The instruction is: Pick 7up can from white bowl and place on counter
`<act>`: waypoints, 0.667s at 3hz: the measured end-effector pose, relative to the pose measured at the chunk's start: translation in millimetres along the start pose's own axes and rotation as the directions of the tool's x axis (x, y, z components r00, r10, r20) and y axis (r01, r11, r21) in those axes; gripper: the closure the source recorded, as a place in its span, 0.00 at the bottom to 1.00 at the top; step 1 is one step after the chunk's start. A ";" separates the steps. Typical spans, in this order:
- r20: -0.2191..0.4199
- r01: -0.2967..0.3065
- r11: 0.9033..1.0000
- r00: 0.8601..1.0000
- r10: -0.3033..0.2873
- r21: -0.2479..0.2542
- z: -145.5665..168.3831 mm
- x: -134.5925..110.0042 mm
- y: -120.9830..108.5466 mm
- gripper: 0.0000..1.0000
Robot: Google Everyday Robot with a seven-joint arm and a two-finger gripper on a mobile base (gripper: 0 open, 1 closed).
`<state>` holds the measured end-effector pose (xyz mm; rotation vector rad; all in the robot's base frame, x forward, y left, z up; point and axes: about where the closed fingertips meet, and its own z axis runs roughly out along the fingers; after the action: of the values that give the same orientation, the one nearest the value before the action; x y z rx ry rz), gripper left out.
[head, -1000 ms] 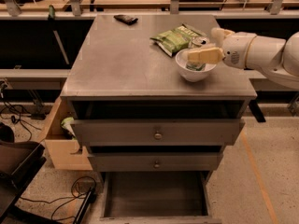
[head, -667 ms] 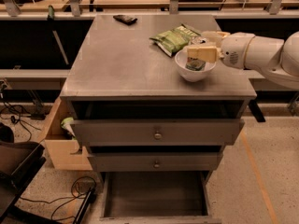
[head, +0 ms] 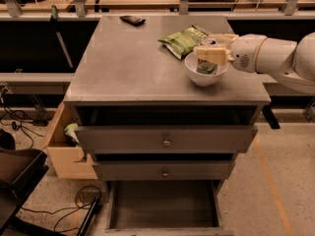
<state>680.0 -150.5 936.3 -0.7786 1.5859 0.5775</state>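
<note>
The 7up can (head: 206,67) stands upright in the white bowl (head: 205,76) near the right front of the counter (head: 128,63). Its shiny top shows above the bowl's rim. My gripper (head: 212,47) reaches in from the right on a white arm (head: 275,55). Its cream fingers (head: 211,53) sit on the near and far sides of the can, closed on its upper part. The can's lower part is still inside the bowl.
A flat green snack bag (head: 183,41) lies just behind and left of the bowl. A small dark object (head: 132,19) lies at the counter's back edge. The drawers (head: 166,140) below are pulled out, the lowest furthest. A wooden box (head: 61,154) stands at the left.
My gripper has shifted slightly left over the bowl, staying around the can. The bowl and the bag have not moved.
</note>
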 end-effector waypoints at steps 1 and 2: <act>0.000 0.000 1.000 1.000 0.000 -0.004 2.1 -0.4 1.6 1.00; -0.018 0.067 0.998 0.998 -0.068 -0.021 8.0 -21.7 13.1 1.00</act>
<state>676.5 -132.5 955.5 -0.8521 1.5671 0.5399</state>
